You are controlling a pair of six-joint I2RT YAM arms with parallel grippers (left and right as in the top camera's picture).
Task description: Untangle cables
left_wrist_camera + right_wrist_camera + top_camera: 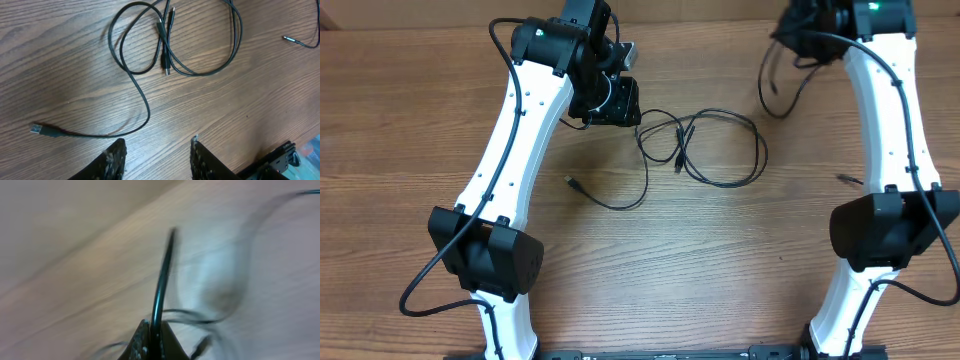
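Note:
Thin black cables (pixel 705 150) lie in overlapping loops in the middle of the wooden table. One strand ends in a USB plug (pixel 570 182) near the left arm. In the left wrist view the loops (pixel 170 50) lie ahead of the fingers and the plug (pixel 37 129) lies at the left. My left gripper (pixel 612 103) (pixel 157 152) is open and empty, just left of the loops. My right gripper (pixel 798 35) (pixel 154 337) is shut on a black cable (pixel 162 275), raised at the far right; the cable (pixel 772 90) hangs below it. That view is blurred.
Another small plug end (pixel 848 180) lies on the table beside the right arm; it also shows in the left wrist view (pixel 295 41). The white arm links and their thick black cables (pixel 430 280) stand at both sides. The table's far edge runs along the top.

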